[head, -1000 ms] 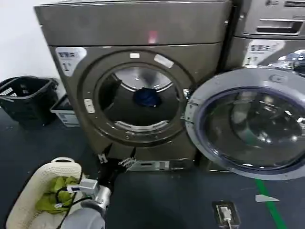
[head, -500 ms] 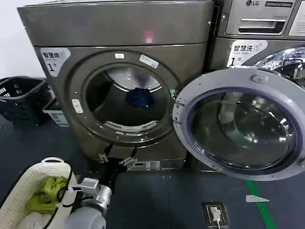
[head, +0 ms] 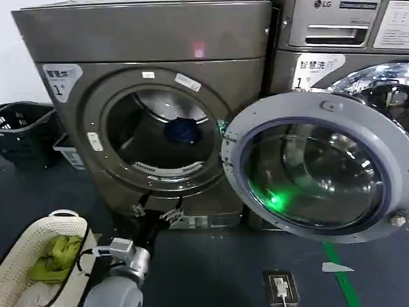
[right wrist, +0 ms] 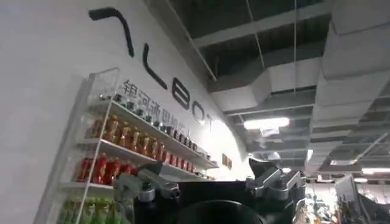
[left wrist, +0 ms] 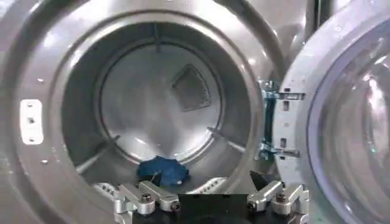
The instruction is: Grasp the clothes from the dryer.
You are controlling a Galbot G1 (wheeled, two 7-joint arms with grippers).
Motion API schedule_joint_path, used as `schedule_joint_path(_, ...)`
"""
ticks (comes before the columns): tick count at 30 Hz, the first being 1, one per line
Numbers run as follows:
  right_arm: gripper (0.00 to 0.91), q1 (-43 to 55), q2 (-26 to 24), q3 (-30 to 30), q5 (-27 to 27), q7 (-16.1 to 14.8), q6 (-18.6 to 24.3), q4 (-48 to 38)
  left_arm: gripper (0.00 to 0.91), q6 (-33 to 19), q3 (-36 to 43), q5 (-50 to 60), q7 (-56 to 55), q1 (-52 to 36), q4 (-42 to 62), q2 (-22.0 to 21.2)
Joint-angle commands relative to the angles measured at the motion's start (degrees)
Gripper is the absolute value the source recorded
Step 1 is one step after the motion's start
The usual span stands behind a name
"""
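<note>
— One gripper at work, item one: our left gripper [head: 155, 216], black with silver knuckles, low before the large grey-brown metallic front-loading dryer [head: 147, 38], just under its round mouth. Fingers spread apart, holding nothing.

— Item two?

— The clothes [left wrist: 162, 170], a small dark blue bundle of soft fabric, on the drum floor inside the mouth, well apart from our fingers [left wrist: 149, 195]. Item three: the round glass-and-grey door [head: 313, 167], swung open to the right. Item four: a cream woven basket [head: 29, 252] holding green cloth, on the floor to the left.

— Our right gripper [right wrist: 210, 198]?

— Parked, pointing up at ceiling and shelves; its fingers are spread apart, holding nothing.

— Risks?

— We judge three. Rising too little, the fingers would strike the lower rim of the mouth. Closing too high, they would pinch a loose fold and the bundle could slip. Reaching too deep, they could scrape a drum rib.
</note>
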Motion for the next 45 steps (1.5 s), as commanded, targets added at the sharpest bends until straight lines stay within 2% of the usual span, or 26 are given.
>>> schedule_joint_path(1, 0.907, -0.2, 0.0, -0.1, 0.2, -0.3, 2.7, 0.0, 0.907, 0.0, -0.2, 0.0, 0.0, -0.1, -0.1, 0.0)
schedule_joint_path(4, 0.907, -0.6, 0.0, -0.2, 0.3, -0.6, 5.1, -0.2, 0.907, 0.0, -0.2, -0.1, -0.1, -0.2, -0.3, 0.1)
schedule_joint_path(45, 0.907, 0.2, -0.6, 0.3, -0.9, -1.5, 4.9, -1.6, 0.907, 0.1, -2.4, -0.5, 0.0, 0.3, -1.1, -0.1)
